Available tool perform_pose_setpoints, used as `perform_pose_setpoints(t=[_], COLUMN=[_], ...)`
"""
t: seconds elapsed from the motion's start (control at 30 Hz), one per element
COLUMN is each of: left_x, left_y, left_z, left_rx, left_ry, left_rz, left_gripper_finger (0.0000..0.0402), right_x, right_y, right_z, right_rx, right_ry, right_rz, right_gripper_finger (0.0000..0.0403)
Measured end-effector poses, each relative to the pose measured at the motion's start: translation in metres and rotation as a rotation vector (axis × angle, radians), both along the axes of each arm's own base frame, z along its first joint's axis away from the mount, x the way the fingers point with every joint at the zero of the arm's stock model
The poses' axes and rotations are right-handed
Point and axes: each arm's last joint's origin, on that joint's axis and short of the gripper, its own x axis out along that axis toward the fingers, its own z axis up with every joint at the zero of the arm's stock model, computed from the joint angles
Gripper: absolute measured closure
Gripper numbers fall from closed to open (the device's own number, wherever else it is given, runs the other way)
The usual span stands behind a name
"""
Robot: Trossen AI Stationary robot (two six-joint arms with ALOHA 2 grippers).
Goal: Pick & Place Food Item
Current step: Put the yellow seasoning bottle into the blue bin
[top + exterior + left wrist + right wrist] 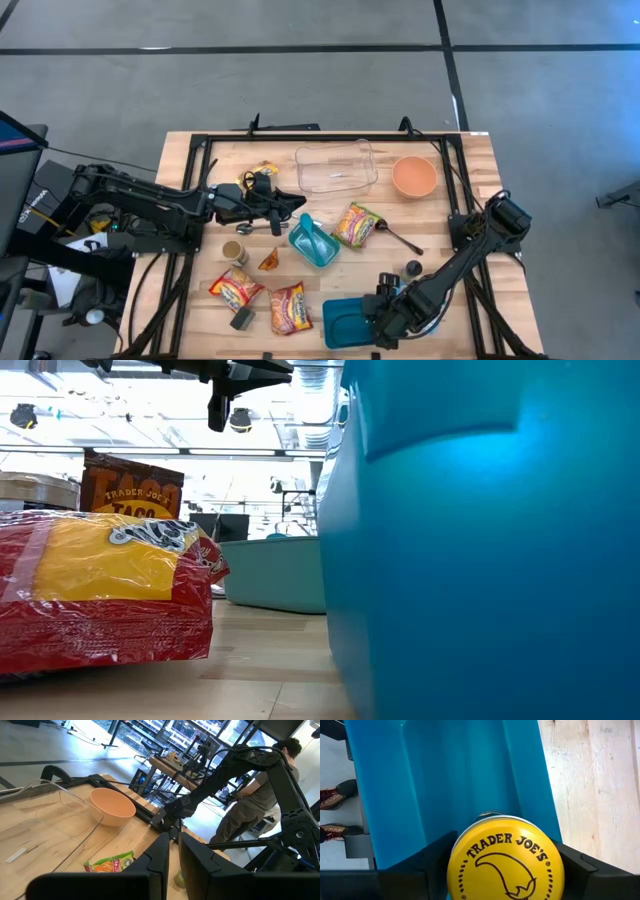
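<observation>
A yellow can with a "Trader Joe's" lid (506,860) sits between the fingers of my right gripper (506,870), over the blue tray (445,775) at the table's near edge. In the high view my right gripper (385,310) points steeply down at the blue tray's (340,325) right side and hides the can. The tray's wall (480,540) fills the low view's right half. My left gripper (172,855) hovers level above the table's left middle (295,212), slightly open and holding nothing. My right gripper has the yellow can pinched between its two fingers, one finger (437,857) on each side of the can just below the lid's rim (457,855). The fingers come from above, slanting down. The can stands upright over the tray's floor; whether its base rests there is hidden.
A clear bin (335,165) and an orange bowl (414,176) stand at the far side. A teal container (314,240), snack packets (355,224) (236,288) (290,308), a black spoon (400,238) and a small tin (234,251) lie mid-table. A person (255,795) stands beyond the table.
</observation>
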Motion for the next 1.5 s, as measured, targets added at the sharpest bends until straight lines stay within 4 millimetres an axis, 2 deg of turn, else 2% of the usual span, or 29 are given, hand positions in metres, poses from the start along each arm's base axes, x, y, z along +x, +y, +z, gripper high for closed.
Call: perform_pose_setpoints(t=[0.73,1.5], left_x=[0.000,0.000], left_y=[0.000,0.000], left_z=[0.000,0.000], left_rx=[0.000,0.000], left_ry=[0.000,0.000], left_rz=[-0.004,0.002], left_gripper_finger=[0.0366,0.0366], right_x=[0.009,0.012], right_y=[-0.008,-0.013], right_z=[0.001,0.001], right_rx=[0.021,0.035], right_ry=[-0.006,0.021], right_rz=[-0.040,0.011], right_gripper_finger=[0.0155,0.0155])
